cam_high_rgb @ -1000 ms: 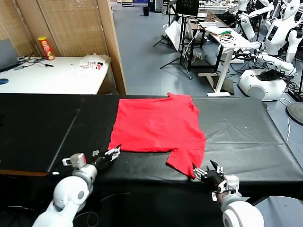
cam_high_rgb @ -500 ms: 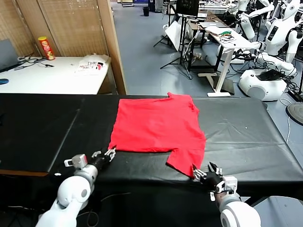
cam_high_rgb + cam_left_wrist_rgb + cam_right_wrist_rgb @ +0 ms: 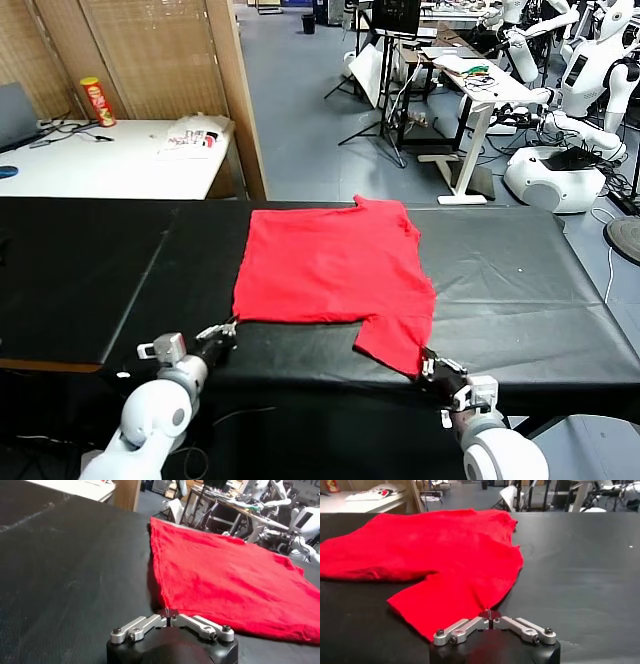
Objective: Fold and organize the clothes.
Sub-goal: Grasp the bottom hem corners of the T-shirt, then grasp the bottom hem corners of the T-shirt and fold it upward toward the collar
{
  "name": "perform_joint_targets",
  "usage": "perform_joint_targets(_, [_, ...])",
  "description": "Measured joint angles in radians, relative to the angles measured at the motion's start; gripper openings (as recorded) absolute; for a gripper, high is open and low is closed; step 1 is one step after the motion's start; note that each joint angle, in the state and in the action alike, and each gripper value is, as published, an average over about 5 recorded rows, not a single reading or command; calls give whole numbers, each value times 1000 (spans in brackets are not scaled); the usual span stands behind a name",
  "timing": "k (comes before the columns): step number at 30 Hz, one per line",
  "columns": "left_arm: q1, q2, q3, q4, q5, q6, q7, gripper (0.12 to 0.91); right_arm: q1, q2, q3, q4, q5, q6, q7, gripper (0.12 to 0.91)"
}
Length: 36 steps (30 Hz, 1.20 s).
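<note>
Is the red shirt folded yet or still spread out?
Spread out: the red T-shirt lies flat in one layer on the black table, no fold.

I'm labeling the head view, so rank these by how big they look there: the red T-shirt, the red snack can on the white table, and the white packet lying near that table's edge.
1. Red T-shirt, by far the largest.
2. White packet.
3. Red snack can, slightly smaller than the packet.
The can and packet sit farther back, so they look smaller than they really are.

Matt red cloth T-shirt [image 3: 335, 268], black textured table [image 3: 90, 270]
</note>
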Motion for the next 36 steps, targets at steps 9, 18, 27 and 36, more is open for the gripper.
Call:
perform_joint_targets(9, [123,8,-47,-160,-9,3,-21,125,-49,-18,43,80,30,66,-16,123])
perform_joint_targets(18, [151,-29,-54,-239,35,-66,-11,125,116,-69,16,-85,85,226,-26,123])
perform_joint_targets(27, [25,-63,-48,-151,84,-120,-17,125,322,-121,-45,-303,84,289,-29,123])
perform_joint_targets(36, [-68,-72,-14,-38,153,-130,-9,125,470,-120,-105,-491,65,304,-42,123])
